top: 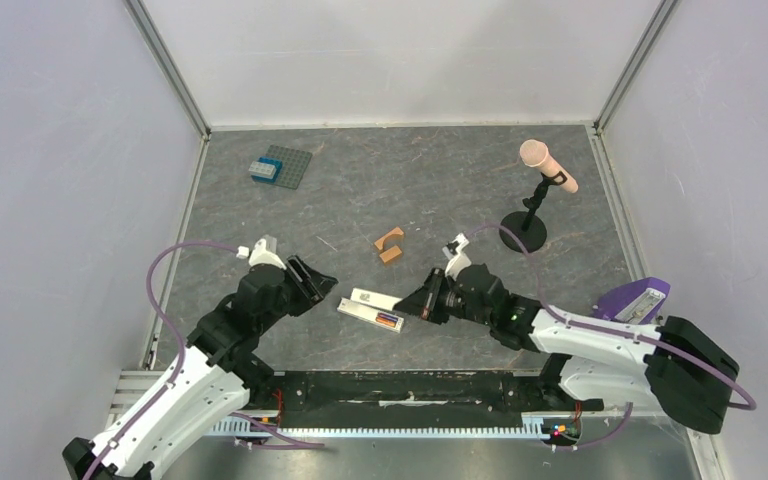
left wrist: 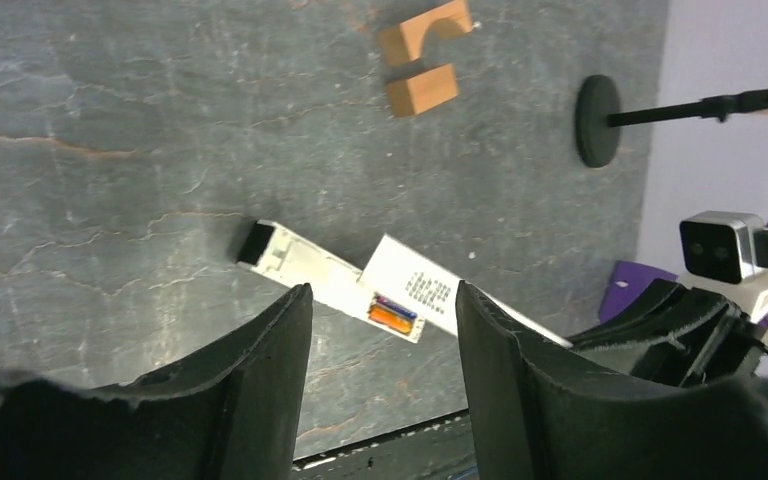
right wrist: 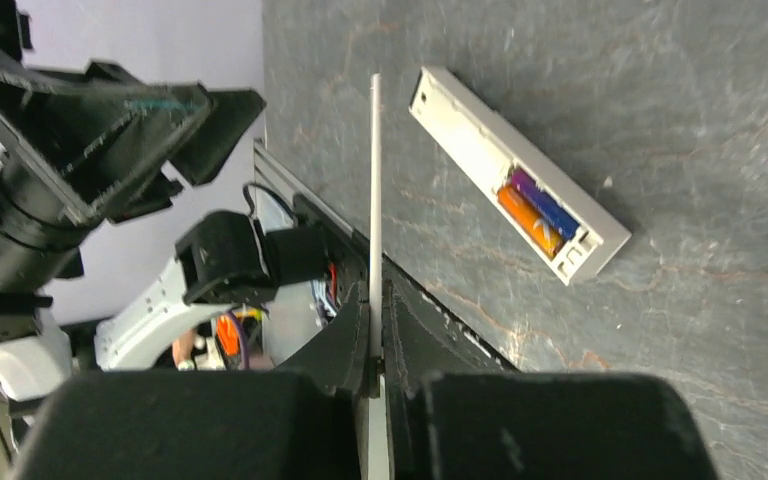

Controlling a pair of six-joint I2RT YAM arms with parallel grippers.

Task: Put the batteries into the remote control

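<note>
The cream-white remote control (top: 362, 308) lies recess-up on the table between the arms, also in the left wrist view (left wrist: 300, 265) and the right wrist view (right wrist: 470, 145). The orange-red battery (right wrist: 530, 222) and the dark blue battery (right wrist: 543, 203) lie side by side in its recess; they also show in the left wrist view (left wrist: 392, 318). My right gripper (right wrist: 375, 310) is shut on a thin white cover plate (right wrist: 374, 190), held edge-on beside the remote; its printed face shows in the left wrist view (left wrist: 418, 287). My left gripper (left wrist: 382, 292) is open and empty, just left of the remote.
Two orange-brown blocks (top: 390, 245) lie behind the remote. A pink microphone (top: 548, 165) on a black stand (top: 523, 232) is at the back right. A grey studded plate (top: 288, 165) with a blue brick (top: 263, 170) is at the back left. A purple object (top: 635, 300) lies at the right.
</note>
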